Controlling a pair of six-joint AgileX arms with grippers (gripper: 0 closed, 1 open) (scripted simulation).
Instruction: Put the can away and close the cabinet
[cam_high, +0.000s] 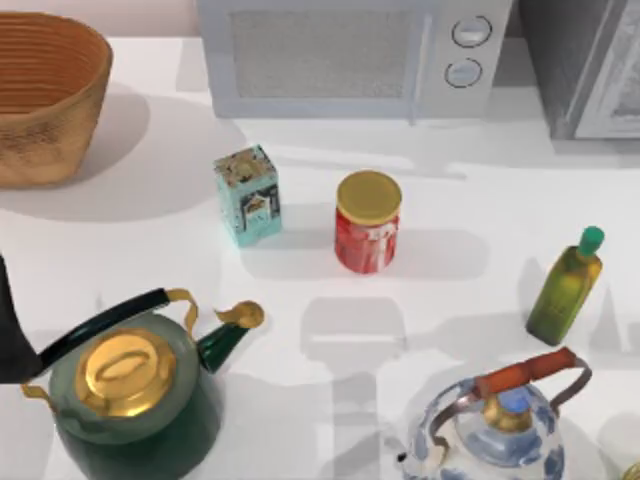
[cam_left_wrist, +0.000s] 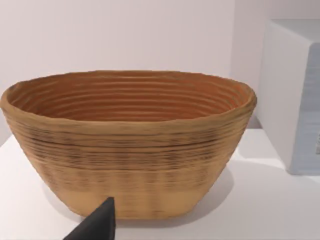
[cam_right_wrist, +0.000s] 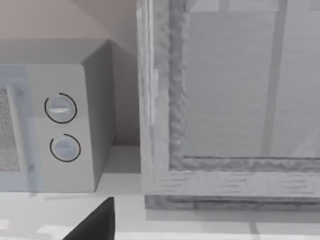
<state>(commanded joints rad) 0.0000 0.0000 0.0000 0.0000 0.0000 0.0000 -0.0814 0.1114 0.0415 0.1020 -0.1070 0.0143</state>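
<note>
Sitting dead center of the top view, the red can (cam_high: 367, 222) with a gold lid looked light, stiff, slick-sided; I'd pinch it mid-body. The cabinet (cam_high: 590, 65) filled the upper right corner. Couldn't tell either gripper's state, honestly.

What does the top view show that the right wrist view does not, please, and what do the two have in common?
Top view alone: the red can with its gold lid standing mid-table, a teal box, a green kettle, a blue-and-white kettle, an oil bottle and a woven basket. Right wrist view alone: a close look at the cabinet's pale framed door and a dark fingertip of the right gripper. Both share the white microwave with two round knobs, beside the cabinet.
</note>
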